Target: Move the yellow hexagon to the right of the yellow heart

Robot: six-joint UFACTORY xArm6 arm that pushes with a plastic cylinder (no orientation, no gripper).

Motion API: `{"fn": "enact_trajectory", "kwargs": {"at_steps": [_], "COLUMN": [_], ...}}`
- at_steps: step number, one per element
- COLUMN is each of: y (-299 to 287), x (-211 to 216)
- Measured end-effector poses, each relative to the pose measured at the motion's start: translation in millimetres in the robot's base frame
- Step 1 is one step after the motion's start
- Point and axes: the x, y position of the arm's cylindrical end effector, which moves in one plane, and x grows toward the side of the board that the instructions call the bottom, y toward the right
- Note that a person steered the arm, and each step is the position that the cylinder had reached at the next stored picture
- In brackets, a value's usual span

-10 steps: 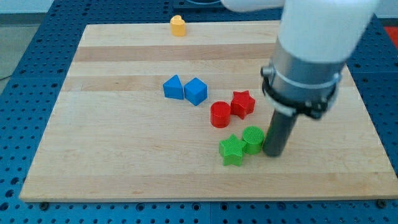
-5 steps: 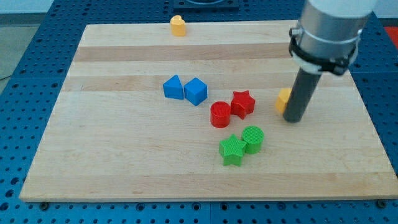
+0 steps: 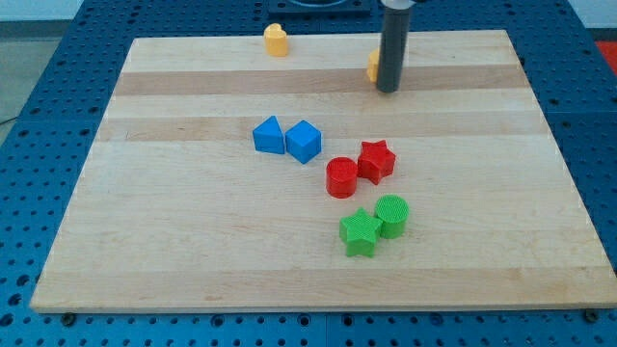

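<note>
Rod tip (image 3: pixel 388 91) is now far up the board, pressed against the yellow hexagon (image 3: pixel 372 66), carried from mid-right. Yellow heart (image 3: pixel 276 40) sits well left; placement nearly achieved.

The worktop (image 3: pixel 193 212) is pale, matt, banded wood; the green star (image 3: pixel 360 233), well away from the tool (image 3: pixel 388 90), is ridged plastic.
</note>
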Motion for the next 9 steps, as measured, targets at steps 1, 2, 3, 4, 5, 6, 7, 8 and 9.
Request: {"fn": "enact_trajectory", "kwargs": {"at_steps": [1, 2, 3, 4, 5, 6, 7, 8, 9], "y": [7.8, -35.9, -78.9, -66.7, -51.1, -52.1, -82.9, -115.1, -119.2], "x": [-19.4, -59.6, -91.2, -93.7, -93.9, -102.1, -108.9, -108.6, -102.0]}}
